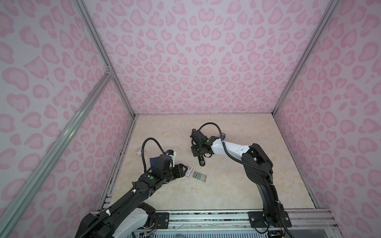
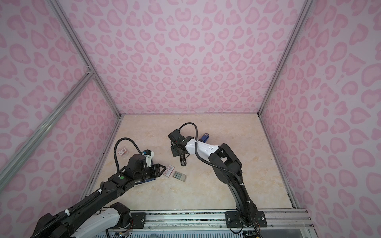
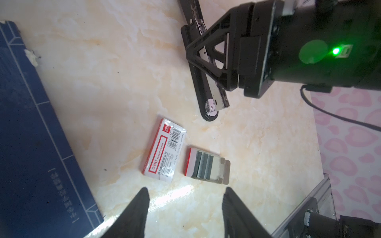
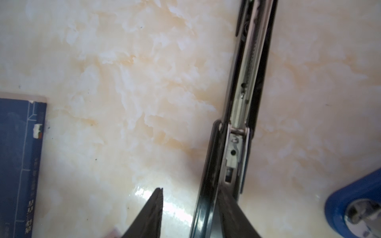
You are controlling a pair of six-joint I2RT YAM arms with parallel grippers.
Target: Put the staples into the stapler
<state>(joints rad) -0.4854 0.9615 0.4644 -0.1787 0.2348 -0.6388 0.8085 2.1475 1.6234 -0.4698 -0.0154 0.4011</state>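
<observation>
We are at the start of the loading step. The black stapler (image 1: 201,161) lies swung open on the table (image 1: 237,181). In the right wrist view its shiny metal track (image 4: 244,92) faces up, with no staples in the part we can see.

The right gripper (image 4: 189,193) sits low over the stapler with its jaws apart. One finger (image 4: 156,204) has bare table between it and the stapler, so we think it is not squeezing yet.

The staples (image 3: 204,164) lie in a little open tray (image 3: 223,171). The tray is just beside the white-and-red box (image 3: 162,150) and near the stapler's round end. The left gripper (image 3: 185,191) hovers near them, with its jaws wide and empty.

Next, we think the left gripper must go down over the tray and pinch one thin strip. That needs care, since the strips lie flat and tight side by side. The right gripper should hold the stapler so it does not slide.
</observation>
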